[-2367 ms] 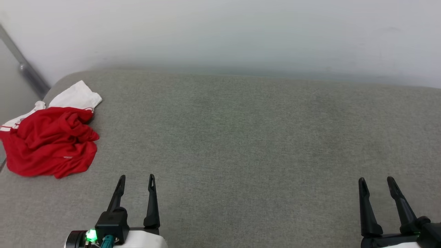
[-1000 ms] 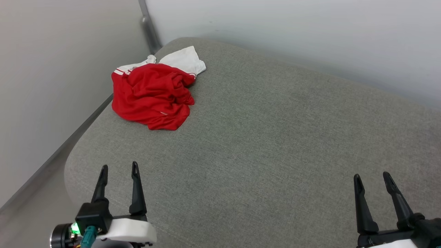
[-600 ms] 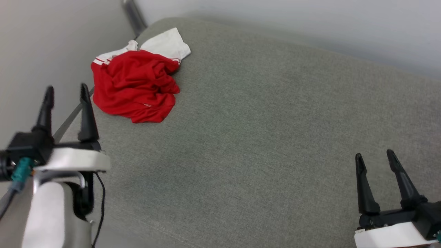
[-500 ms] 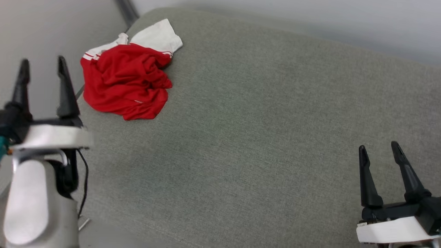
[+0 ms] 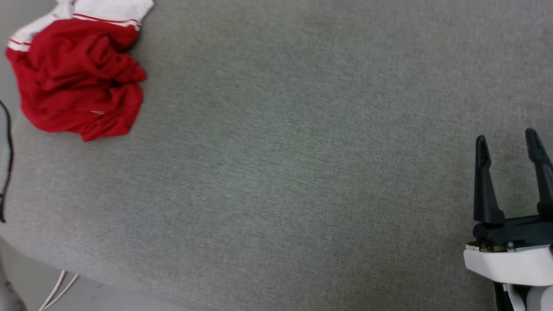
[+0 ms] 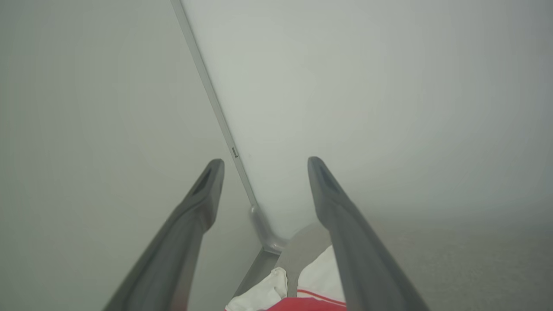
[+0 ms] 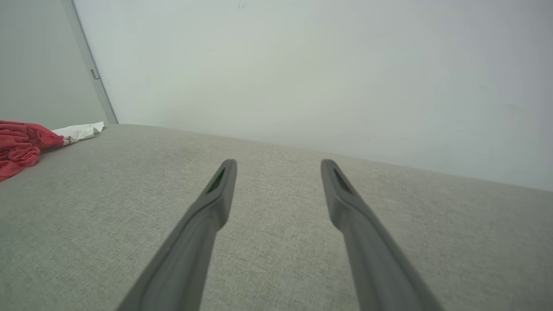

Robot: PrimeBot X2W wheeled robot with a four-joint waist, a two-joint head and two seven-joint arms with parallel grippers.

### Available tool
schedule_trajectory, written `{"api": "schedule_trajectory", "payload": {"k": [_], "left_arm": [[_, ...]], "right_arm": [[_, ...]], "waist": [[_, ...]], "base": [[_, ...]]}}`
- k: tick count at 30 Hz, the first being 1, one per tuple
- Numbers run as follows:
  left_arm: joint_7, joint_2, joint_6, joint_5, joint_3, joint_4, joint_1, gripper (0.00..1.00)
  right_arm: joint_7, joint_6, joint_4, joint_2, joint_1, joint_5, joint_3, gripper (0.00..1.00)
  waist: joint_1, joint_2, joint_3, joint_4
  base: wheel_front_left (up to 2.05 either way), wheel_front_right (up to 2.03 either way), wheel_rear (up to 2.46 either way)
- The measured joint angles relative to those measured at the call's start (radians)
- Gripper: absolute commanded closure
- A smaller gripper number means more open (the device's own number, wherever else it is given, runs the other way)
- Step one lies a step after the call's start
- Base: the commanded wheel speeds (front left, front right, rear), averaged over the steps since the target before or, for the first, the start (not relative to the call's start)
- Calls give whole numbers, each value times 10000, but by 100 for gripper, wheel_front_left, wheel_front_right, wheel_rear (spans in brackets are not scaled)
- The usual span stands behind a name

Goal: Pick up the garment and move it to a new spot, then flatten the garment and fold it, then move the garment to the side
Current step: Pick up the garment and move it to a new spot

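Garment (image 5: 73, 82) lies bunched, cropped at top edge.

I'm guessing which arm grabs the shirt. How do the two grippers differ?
The left gripper hangs close to the garment; the right gripper is far from it, over grey cushion. The left gripper points at the wall corner; the right gripper along the cushion. Both are open and empty.

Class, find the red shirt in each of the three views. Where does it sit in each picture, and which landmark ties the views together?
Head view: shirt in the upper left corner, crumpled on the cushion.
Left wrist view: shirt at the bottom edge, near the middle.
Right wrist view: shirt at the left edge, about mid-height.
Shared landmark: the grey cushion under it.
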Motion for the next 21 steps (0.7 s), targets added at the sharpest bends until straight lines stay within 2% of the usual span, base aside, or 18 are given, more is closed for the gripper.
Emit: {"api": "schedule_trajectory", "payload": {"k": [3, 5, 6, 8, 14, 19, 20, 21], "left_arm": [[938, 407, -81, -464, -174, 663, -648, 0], [1764, 497, -104, -1197, -142, 1172, -1116, 0], [1764, 497, -104, -1197, -142, 1172, -1116, 0], [2600, 761, -127, -1695, -420, 1513, -1399, 0], [5101, 1425, -136, -4000, -1442, 1987, -1827, 0], [7530, 2075, -134, -5442, -2295, 2489, -1760, 0], [8679, 2270, -136, -6174, -2713, 2579, -1622, 0], [8962, 2334, -136, -6362, -2869, 2560, -1558, 0]], "right_arm": [[-2, 0, -267, 0, -146, -58, -21, 0], [-2, 0, -428, 0, -270, -115, -15, 0], [-2, 0, -428, 0, -270, -115, -15, 0], [-2, 0, -579, 0, -361, -157, 15, 0], [0, 0, -922, 0, -616, -276, 56, 0], [-2, 0, -1183, 0, -717, -416, 50, 0], [-2, 0, -1269, 0, -819, -489, 23, 0], [-2, 0, -1298, 0, -838, -500, 19, 0]], "waist": [[0, 0, 434, -167], [0, 0, 699, -260], [0, 0, 699, -260], [0, 0, 941, -350], [0, 0, 1573, -614], [0, 0, 2087, -811], [0, 0, 2370, -907], [-1, 0, 2453, -933]], "base": [[0, 0, 0], [0, 0, 0], [0, 0, 0], [0, 0, 0], [0, 0, 0], [0, 0, 0], [0, 0, 0], [0, 0, 0]]}}
